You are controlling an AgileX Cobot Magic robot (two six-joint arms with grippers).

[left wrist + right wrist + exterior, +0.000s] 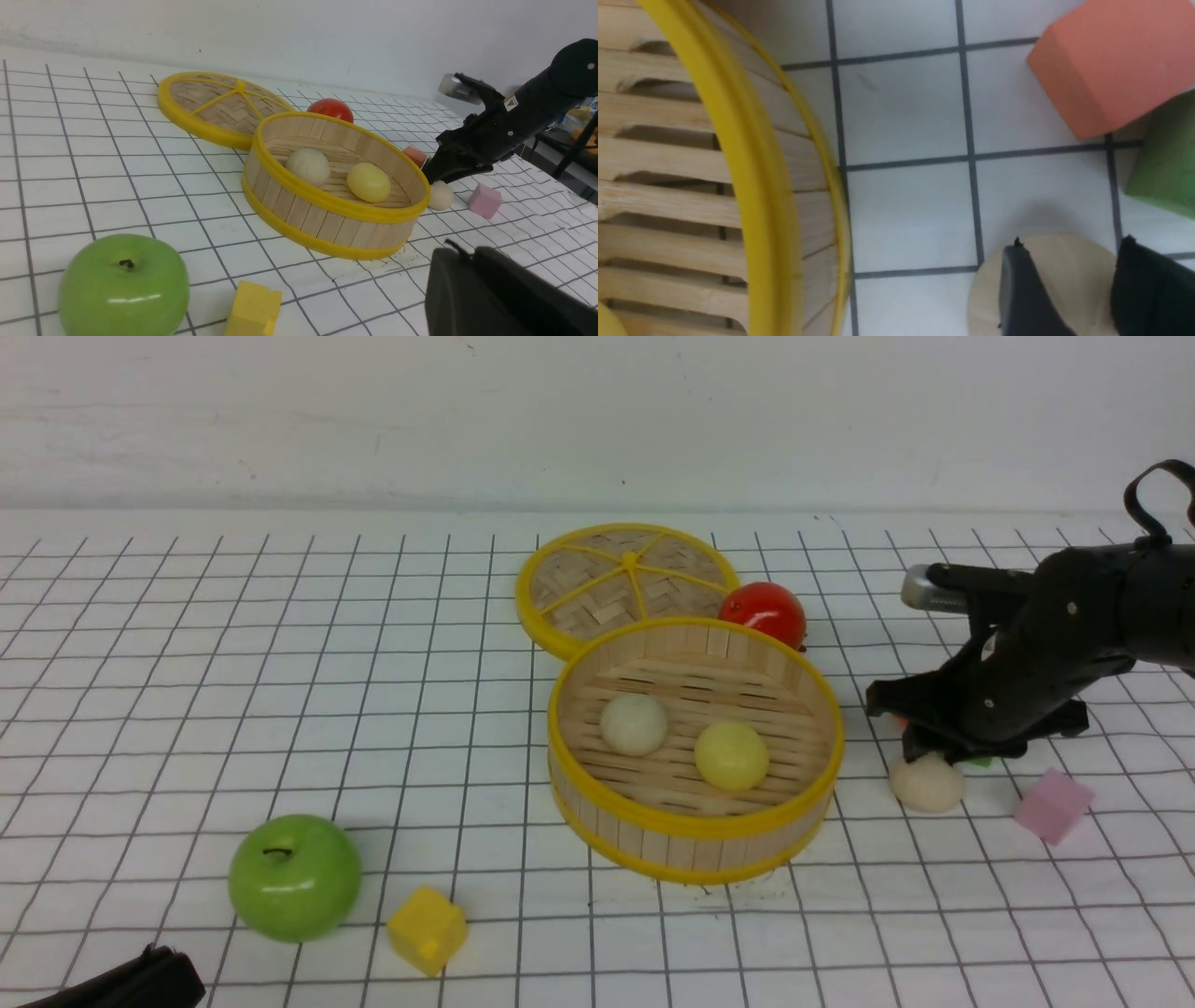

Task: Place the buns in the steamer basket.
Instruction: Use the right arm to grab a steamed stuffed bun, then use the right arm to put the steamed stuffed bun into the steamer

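The steamer basket [695, 826] stands mid-table and holds a cream bun [634, 724] and the pale yellow bun [731, 756]. A second cream bun [926, 782] lies on the table just right of the basket. My right gripper [920, 747] hangs directly over it. In the right wrist view the right gripper [1069, 247] is closed on this bun, its fingers gripping it on either side. My left gripper [460, 254] is shut and empty, raised at the near left corner [159, 975].
The flat woven lid [624, 581] and a red ball [764, 612] lie behind the basket. A green apple [294, 877] and yellow cube [428, 930] sit front left. A pink cube [1053, 805], an orange block [1106, 65] and a green block [1167, 172] crowd the right bun.
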